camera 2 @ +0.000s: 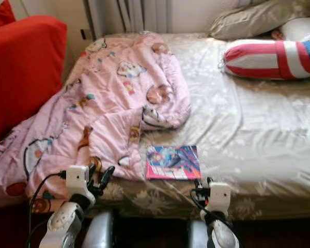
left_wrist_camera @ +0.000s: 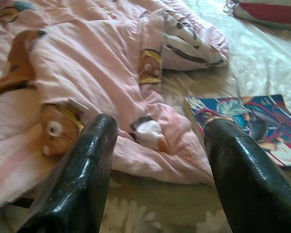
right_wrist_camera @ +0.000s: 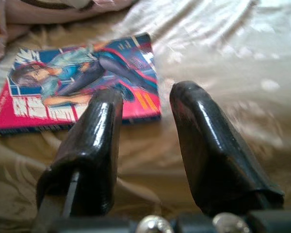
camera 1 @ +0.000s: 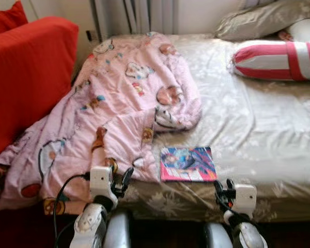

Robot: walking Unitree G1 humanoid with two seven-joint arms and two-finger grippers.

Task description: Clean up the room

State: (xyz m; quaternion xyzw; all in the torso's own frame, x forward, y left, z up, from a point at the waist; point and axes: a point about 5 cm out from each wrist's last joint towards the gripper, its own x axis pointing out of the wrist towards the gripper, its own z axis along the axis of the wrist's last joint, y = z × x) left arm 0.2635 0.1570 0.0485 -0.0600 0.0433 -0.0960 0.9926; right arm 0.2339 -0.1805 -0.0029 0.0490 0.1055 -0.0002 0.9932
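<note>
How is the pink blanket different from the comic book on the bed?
The pink blanket is crumpled and spread wide, hanging off the bed's edge; the comic book lies flat and is much smaller. The blanket is pale pink with cartoon animals; the book's cover is bright blue and red. Both rest on the beige bedsheet.

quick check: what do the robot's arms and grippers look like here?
Both arms are silver with rounded shells. Each wrist carries a boxy white block. The left gripper and right gripper have jaws of two long, glossy black fingers with rounded tips. A black cable loops beside the left arm.
</note>
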